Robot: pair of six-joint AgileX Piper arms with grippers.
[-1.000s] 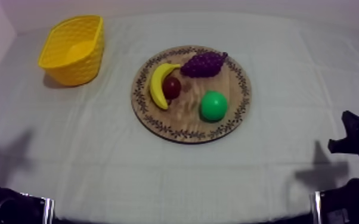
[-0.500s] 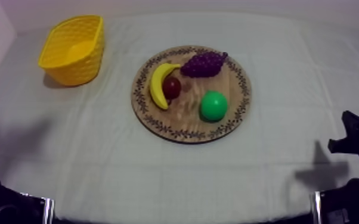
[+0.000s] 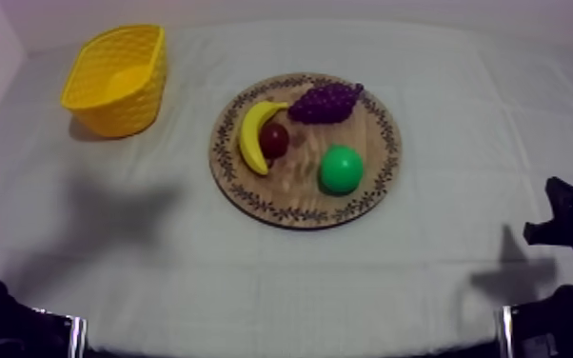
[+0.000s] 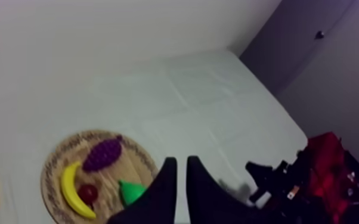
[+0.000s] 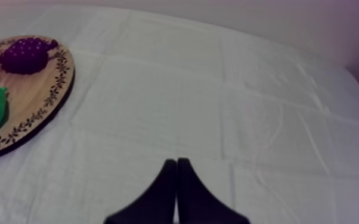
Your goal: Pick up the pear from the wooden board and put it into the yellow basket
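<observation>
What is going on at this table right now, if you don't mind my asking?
Nothing is held yet. The pear sits on the wooden board with the banana, the grapes and a small red fruit. The yellow basket stands apart from the board and looks empty. The left gripper hangs above the cloth, fingers slightly apart with nothing between them. The right gripper is shut on nothing, over bare cloth.

Bare board (image 3: 295, 187) is ringing the pear (image 3: 341, 169), leaving it open from above. The banana (image 3: 252, 134), small red fruit (image 3: 274, 141) and grapes (image 3: 325, 101) are standing near its left and far sides; open cloth (image 3: 187, 122) is stretching toward the basket (image 3: 130, 103).
</observation>
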